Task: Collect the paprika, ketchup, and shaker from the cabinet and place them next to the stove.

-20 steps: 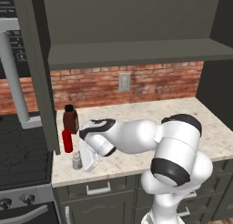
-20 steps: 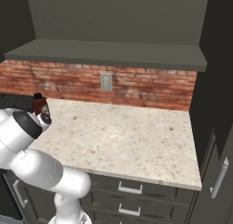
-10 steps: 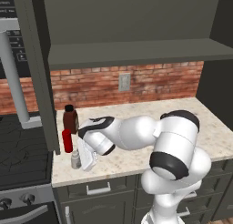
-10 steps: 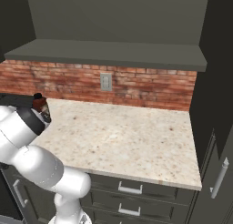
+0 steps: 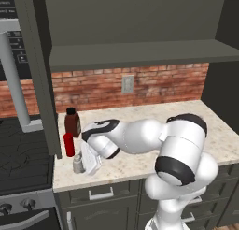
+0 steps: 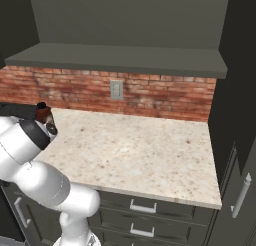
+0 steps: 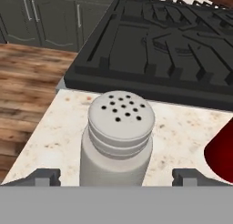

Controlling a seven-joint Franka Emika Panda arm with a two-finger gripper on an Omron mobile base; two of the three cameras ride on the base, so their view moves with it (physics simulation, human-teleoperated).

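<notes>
Speckled counter [image 6: 135, 155], brick backsplash [image 6: 165, 97], wall outlet [image 6: 116, 90].

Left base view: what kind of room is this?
A rendered home kitchen: a black stove beside a speckled stone counter, a brick backsplash, and a shaker, ketchup and paprika standing together by the stove.

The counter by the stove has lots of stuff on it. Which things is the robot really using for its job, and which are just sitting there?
For the job:
- shaker
- ketchup
- paprika
- stove
- end effector, fingers apart either side of the shaker

Just there:
- wall outlet
- brick backsplash
- microwave
- drawers
</notes>
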